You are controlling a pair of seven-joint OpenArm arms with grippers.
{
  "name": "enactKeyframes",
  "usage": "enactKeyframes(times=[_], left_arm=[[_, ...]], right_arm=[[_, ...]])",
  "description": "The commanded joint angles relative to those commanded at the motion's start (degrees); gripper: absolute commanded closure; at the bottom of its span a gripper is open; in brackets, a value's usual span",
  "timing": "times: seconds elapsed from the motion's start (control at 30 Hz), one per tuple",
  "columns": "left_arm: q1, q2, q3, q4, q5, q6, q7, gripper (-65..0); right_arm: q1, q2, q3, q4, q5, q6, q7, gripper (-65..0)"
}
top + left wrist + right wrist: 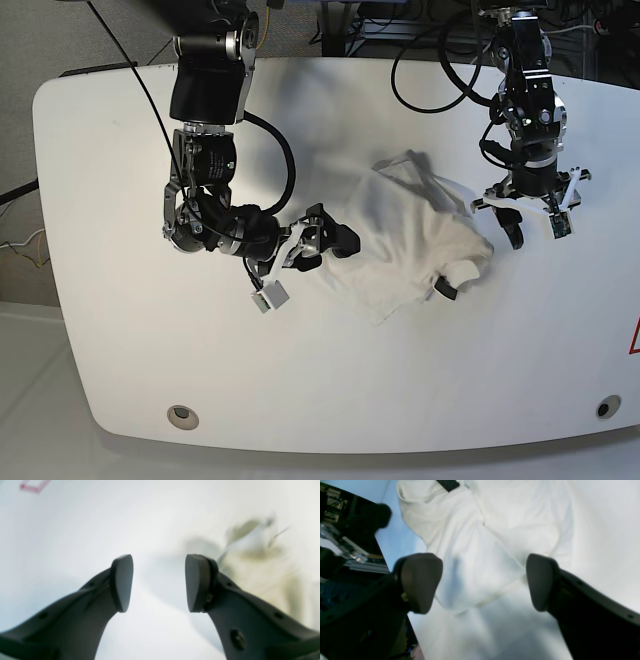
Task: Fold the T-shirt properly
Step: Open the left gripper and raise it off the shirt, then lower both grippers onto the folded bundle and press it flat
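T-shirt (400, 237) on table (270, 390), between arms

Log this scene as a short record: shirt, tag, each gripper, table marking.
shirt: white T-shirt, bunched and crumpled, not folded
tag: black tag, at the shirt's near edge in the base view
left gripper: jaws apart, nothing between them, beside the shirt
right gripper: jaws apart, over the shirt
marking: red outline, table's right edge in the base view

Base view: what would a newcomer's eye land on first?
The crumpled white T-shirt, bunched mid-table between two black arms. Next, the right gripper, spread open over the cloth, and the left gripper, open beside it. A small black tag stands out at the shirt's near edge.
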Motion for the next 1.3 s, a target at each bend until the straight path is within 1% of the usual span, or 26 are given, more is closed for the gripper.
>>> enactKeyframes(times=[0.07, 0.17, 0.2, 0.27, 0.3, 0.33, 0.4, 0.43, 0.47, 0.53, 0.57, 0.63, 0.7, 0.73, 0.77, 0.8, 0.83, 0.9, 0.93, 1.03, 1.3], left_arm=[[-0.1, 0.0, 0.7, 0.1, 0.0, -0.5, 0.0, -31.5], [-0.1, 0.0, 2.8, 0.1, -0.1, -0.8, 0.0, -31.4], [-0.1, 0.0, 4.0, 0.1, -0.1, -0.8, 0.0, -31.4], [-0.1, 0.0, 5.5, 0.1, -0.1, -0.8, 0.0, -31.4], [-0.1, 0.0, 6.5, 0.1, -0.1, -0.8, 0.0, -31.4], [-0.1, 0.1, 7.1, 0.1, -0.1, -0.7, 0.0, -31.4], [-0.2, 0.3, 9.0, 0.1, -0.1, -0.7, 0.0, -31.4], [-0.2, 0.4, 9.8, 0.1, -0.1, -0.7, 0.0, -31.3], [-0.2, 0.4, 11.2, 0.1, 0.0, -0.7, 0.0, -31.3], [-0.2, 0.4, 13.4, 0.1, 0.0, -0.4, 0.0, -30.7], [-0.2, 0.4, 14.2, 0.1, 0.0, 0.1, 0.0, -29.6], [-0.2, 0.4, 15.9, 0.1, 0.0, 1.3, 0.0, -24.1], [-0.1, 0.4, 17.2, -0.1, 0.0, 2.5, 0.0, -14.4], [-0.1, 0.4, 18.0, -0.2, 0.0, 3.1, 0.0, -5.8], [-0.1, 0.4, 18.5, -0.3, 0.0, 3.4, 0.0, -1.4], [0.0, 0.4, 19.0, -0.3, 0.0, 3.9, 0.0, 0.0], [0.1, 0.4, 19.4, -0.4, 0.0, 4.3, 0.0, 0.0], [0.3, 0.4, 20.3, -0.4, 0.0, 4.6, 0.0, -3.9], [0.3, 0.4, 20.4, -0.4, 0.0, 4.6, 0.0, -4.3], [0.4, 0.4, 20.9, -0.6, -0.1, 4.6, 0.0, -2.3], [0.4, 0.4, 20.7, -2.0, -0.2, 4.6, -0.2, -2.2]], right_arm=[[0.0, 0.0, -0.1, 0.9, 0.0, 0.09, 0.0, -52.9], [0.0, 0.1, -0.9, 2.5, 0.0, 0.09, 0.0, -48.1], [0.0, 0.6, -2.2, 3.4, 0.0, -0.09, 0.0, -43.5], [0.2, 1.1, -4.0, 4.2, 0.0, -0.26, 0.0, -36.4], [0.4, 1.1, -4.8, 4.5, 0.0, -0.26, 0.0, -31.6], [0.7, 1.1, -5.3, 4.7, 0.0, -0.26, 0.0, -28.5], [1.7, 1.1, -6.2, 4.5, -0.2, -0.26, 0.0, -17.4], [1.8, 1.1, -6.3, 4.4, -0.4, -0.26, 0.0, -13.7], [2.0, 1.1, -6.5, 4.4, -1.1, -0.26, 0.0, -8.6], [2.2, 1.0, -6.7, 4.4, -3.3, -0.26, 0.0, -0.9], [2.4, 0.9, -6.7, 4.4, -4.2, -0.26, 0.0, 0.0], [3.3, 0.8, -6.7, 4.3, -6.3, 0.09, 0.0, 0.0], [3.7, 0.8, -6.7, 4.3, -8.3, 0.09, 0.0, -1.8], [3.8, 0.7, -6.7, 4.3, -9.6, 0.18, 0.1, -2.1], [4.0, 0.7, -6.7, 4.3, -10.5, 0.26, 0.4, -2.3], [4.1, 0.6, -6.8, 4.3, -11.1, 0.26, 0.7, -2.3], [4.4, 0.6, -6.8, 4.3, -11.7, 0.26, 1.2, -2.4], [4.6, 0.6, -7.1, 4.2, -12.8, 0.35, 2.1, -2.5], [4.7, 0.6, -7.5, 4.2, -13.0, 0.35, 2.3, -2.5], [6.0, 1.1, -9.6, 2.1, -13.3, 0.35, 4.0, -2.5], [9.1, 1.1, -13.4, -5.5, -13.3, 0.35, 8.2, -2.4]])
